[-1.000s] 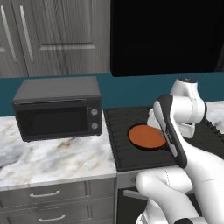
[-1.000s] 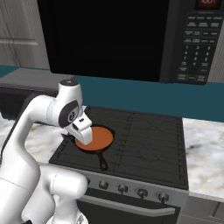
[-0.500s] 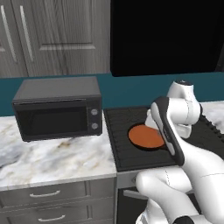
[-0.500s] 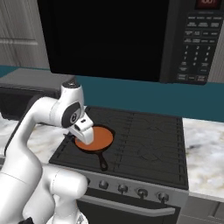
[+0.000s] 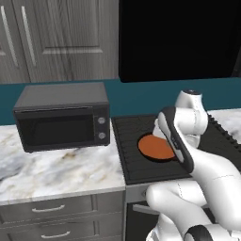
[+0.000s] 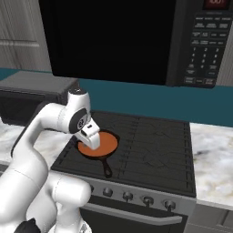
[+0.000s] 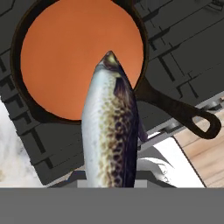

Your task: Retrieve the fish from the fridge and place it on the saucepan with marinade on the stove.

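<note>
Retrieval stage judged complete: the fish (image 7: 109, 131) is out of the fridge and hangs in the gripper (image 6: 89, 142), which is closed on it at the end nearest the hand. The free end of the fish extends ahead of the gripper, over the near part of the saucepan with marinade (image 7: 41, 109). The fish is not seen touching the orange-brown inside. Remaining: lower and release into the pan.

Left base view: the microwave (image 5: 63, 122) stands on the marble surface (image 5: 56, 172) well left of the gripper; the arm hides the fish.

Right base view: the stove (image 6: 150, 150), its knobs and the pan handle, pointing toward the front edge.

Hand view: alone confirms the grip on the fish.
</note>
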